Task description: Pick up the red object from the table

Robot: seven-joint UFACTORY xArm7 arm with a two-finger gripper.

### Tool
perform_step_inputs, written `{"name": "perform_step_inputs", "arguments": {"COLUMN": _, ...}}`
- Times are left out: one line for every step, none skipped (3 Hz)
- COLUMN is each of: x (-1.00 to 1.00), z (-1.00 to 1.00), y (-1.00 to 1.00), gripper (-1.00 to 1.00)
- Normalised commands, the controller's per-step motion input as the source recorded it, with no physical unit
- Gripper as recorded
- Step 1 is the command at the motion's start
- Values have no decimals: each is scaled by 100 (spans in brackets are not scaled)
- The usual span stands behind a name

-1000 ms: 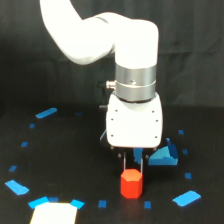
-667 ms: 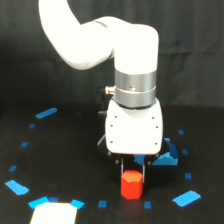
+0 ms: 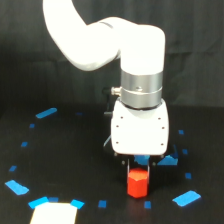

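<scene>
Nearest to the camera, at the bottom edge on the exterior view's left, lies a pale sheet with bright blue corners showing beside it. Around it the black worktop is flat and carries only thin things: a larger blue patch at the left edge, a small blue square and another one near the front, and a larger blue patch toward the right. Between these marks there is open dark surface on both sides of me. A little farther back stands the red object, a small red-orange block, upright on the worktop, just under my end effector. My fingers are short and dark, and they reach down on either side of the block and are closed on it, below my white housing. Behind my fingers a blue piece shows partly. Farther back lies one more blue strip on the left, and then the dark backdrop.
</scene>
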Motion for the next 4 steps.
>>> {"name": "perform_step_inputs", "arguments": {"x": 27, "z": 100, "y": 75, "gripper": -100}}
{"name": "perform_step_inputs", "arguments": {"x": 58, "z": 83, "y": 12, "gripper": -100}}
{"name": "perform_step_inputs", "arguments": {"x": -20, "z": 100, "y": 42, "gripper": -100}}
{"name": "perform_step_inputs", "arguments": {"x": -20, "z": 100, "y": 79, "gripper": -83}}
